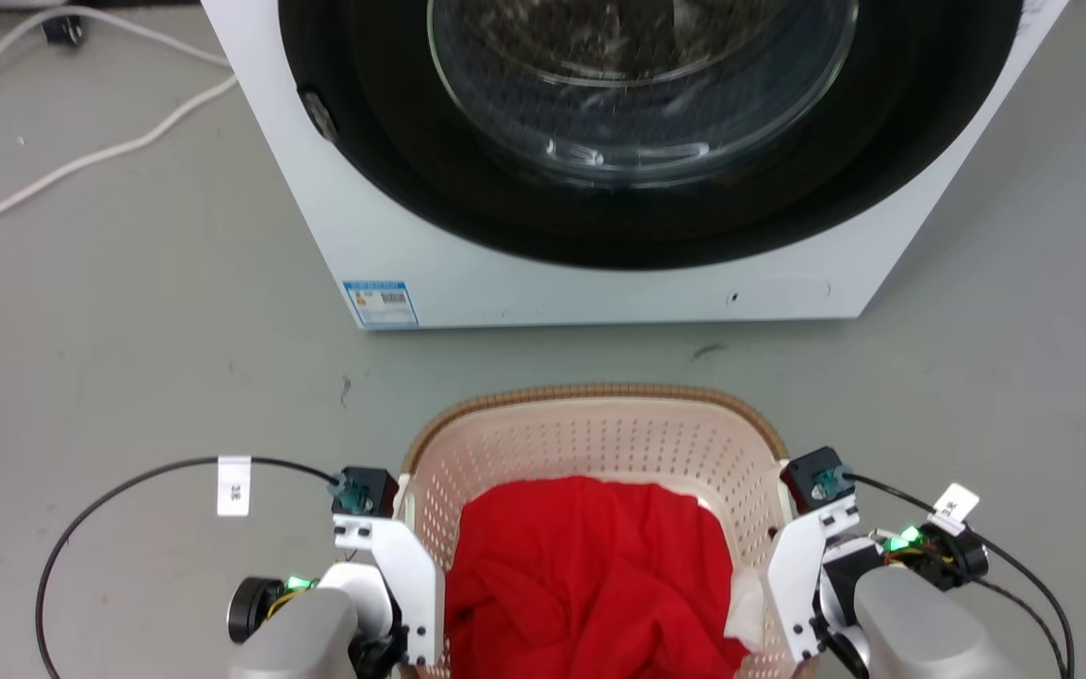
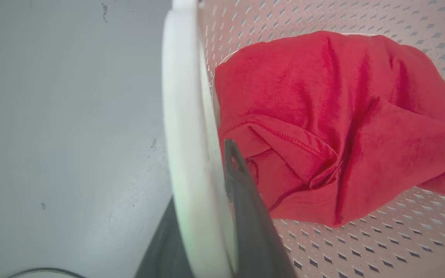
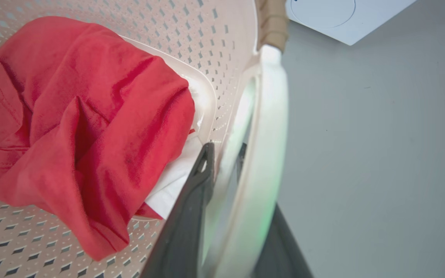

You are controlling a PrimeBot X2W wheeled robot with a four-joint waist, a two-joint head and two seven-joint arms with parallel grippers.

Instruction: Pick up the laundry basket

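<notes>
The laundry basket [image 1: 600,436], cream-pink and perforated with a brown woven-look rim, is being lifted off the grey floor at the bottom centre of the head view. It holds a crumpled red cloth [image 1: 590,566] over a bit of white cloth [image 3: 176,175]. My left gripper [image 2: 203,166] is at the basket's left side. Its dark fingers [image 2: 245,200] stand either side of the white handle [image 2: 180,116], shut on it. My right gripper [image 3: 224,154] grips the right-hand white handle [image 3: 269,116] the same way. In the head view both wrists flank the basket and their fingertips are hidden.
A white washing machine [image 1: 392,245] with a round dark door stands right behind the basket, a short strip of floor between them. White cables [image 1: 81,160] trail over the floor at the far left. Black cables [image 1: 128,481] loop from both wrists.
</notes>
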